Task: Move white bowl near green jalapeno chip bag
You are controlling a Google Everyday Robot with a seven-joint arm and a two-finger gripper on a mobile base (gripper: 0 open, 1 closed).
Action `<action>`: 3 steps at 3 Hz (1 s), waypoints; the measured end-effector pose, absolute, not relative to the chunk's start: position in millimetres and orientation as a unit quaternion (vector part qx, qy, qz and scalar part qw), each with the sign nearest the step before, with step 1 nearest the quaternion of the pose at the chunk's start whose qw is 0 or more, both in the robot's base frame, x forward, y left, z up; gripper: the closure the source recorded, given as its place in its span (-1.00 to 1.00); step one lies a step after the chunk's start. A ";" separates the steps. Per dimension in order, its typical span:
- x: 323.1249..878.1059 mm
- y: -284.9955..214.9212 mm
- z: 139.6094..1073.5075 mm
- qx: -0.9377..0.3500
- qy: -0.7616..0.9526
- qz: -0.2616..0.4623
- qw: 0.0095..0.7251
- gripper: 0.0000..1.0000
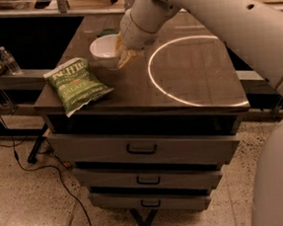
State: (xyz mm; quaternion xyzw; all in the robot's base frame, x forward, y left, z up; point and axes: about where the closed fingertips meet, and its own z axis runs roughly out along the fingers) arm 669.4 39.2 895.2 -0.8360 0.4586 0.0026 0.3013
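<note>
The white bowl (101,47) is on the dark tabletop (130,93), left of middle and just behind the green jalapeno chip bag (75,84), a small gap apart. The bag lies flat at the table's front left corner. My gripper (124,53) reaches down from the upper right and is opening at the bowl's right rim. The arm hides part of that rim.
A bright white ring (192,71) marks the right half of the tabletop. A green sponge (106,32) lies behind the bowl. The table is a cabinet with drawers (140,148). A water bottle (9,59) stands on a shelf at left. Cables lie on the floor.
</note>
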 end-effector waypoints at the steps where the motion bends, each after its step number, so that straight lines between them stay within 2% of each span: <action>1: 661.7 52.9 879.5 -0.846 0.450 0.013 0.285 0.10; 3: 654.3 60.4 870.4 -0.850 0.449 0.023 0.276 -0.83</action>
